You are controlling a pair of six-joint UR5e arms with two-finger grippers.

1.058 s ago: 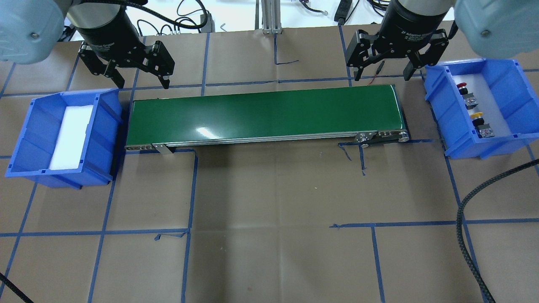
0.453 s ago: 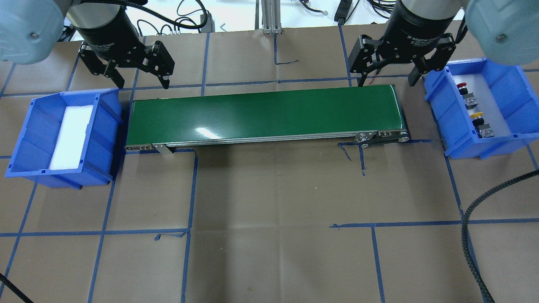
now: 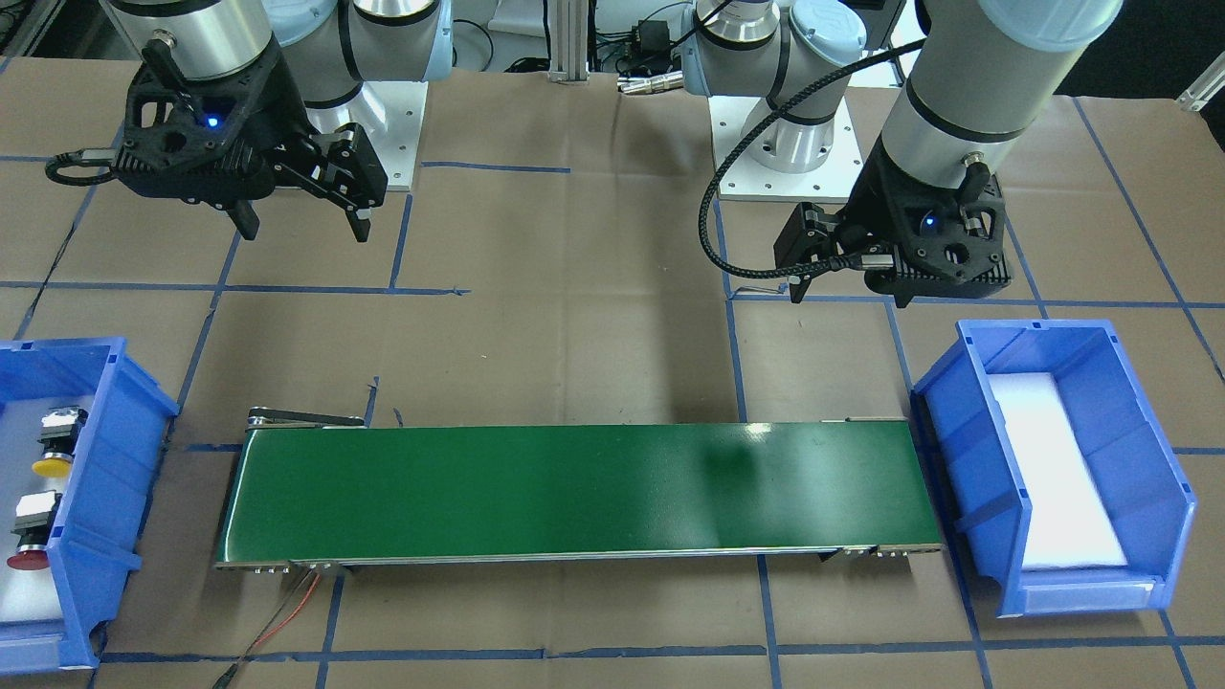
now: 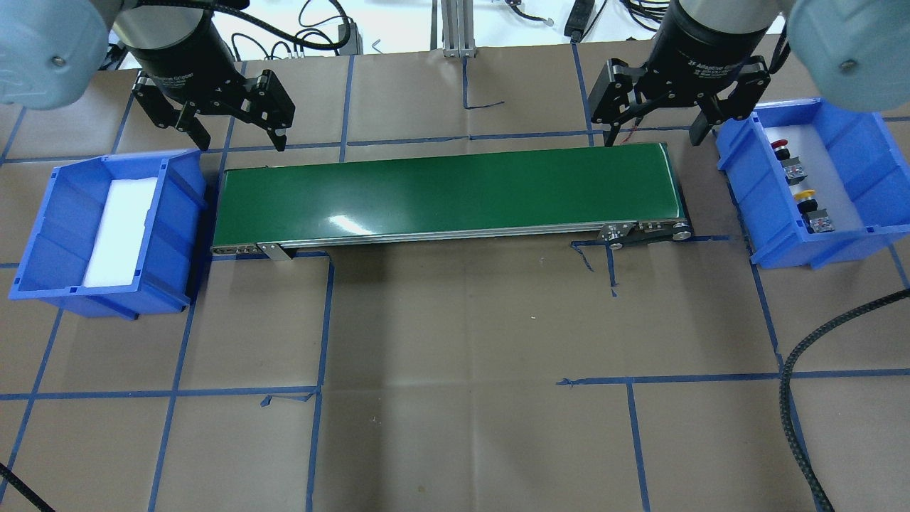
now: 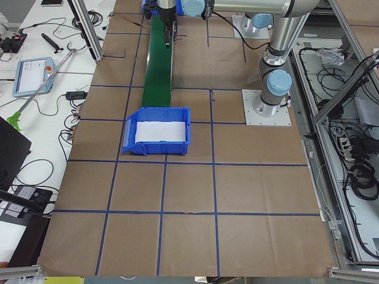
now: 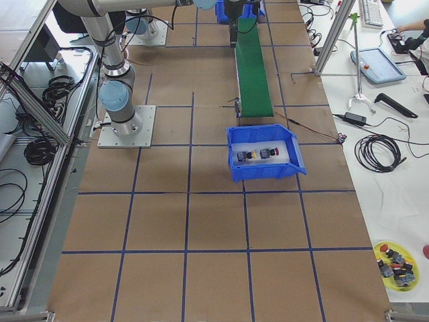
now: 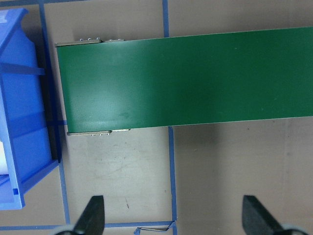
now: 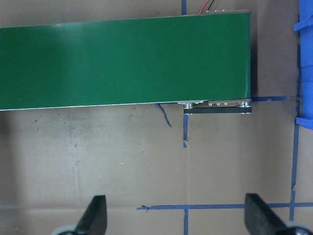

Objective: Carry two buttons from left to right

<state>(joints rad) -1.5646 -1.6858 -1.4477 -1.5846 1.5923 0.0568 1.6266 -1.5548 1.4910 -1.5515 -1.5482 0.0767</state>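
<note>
- Yellow-capped button, red-capped button: lie side by side on the white liner of the right blue bin. Delivery judged complete.
- Left blue bin: white liner shows.
- Green conveyor belt: between the bins.
- Left gripper, right gripper: fingers spread wide, holding nothing, at the belt's far edge.
- Handling advice: lift both arms straight up to retire, keeping the right gripper off the bin wall.

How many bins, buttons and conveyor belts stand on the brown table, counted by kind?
Blue bins: 2, the left bin and the right bin.
Buttons: 2, the red button and the yellow button, both in the right bin.
Green conveyor belt: 1.
Total: 5.
</note>
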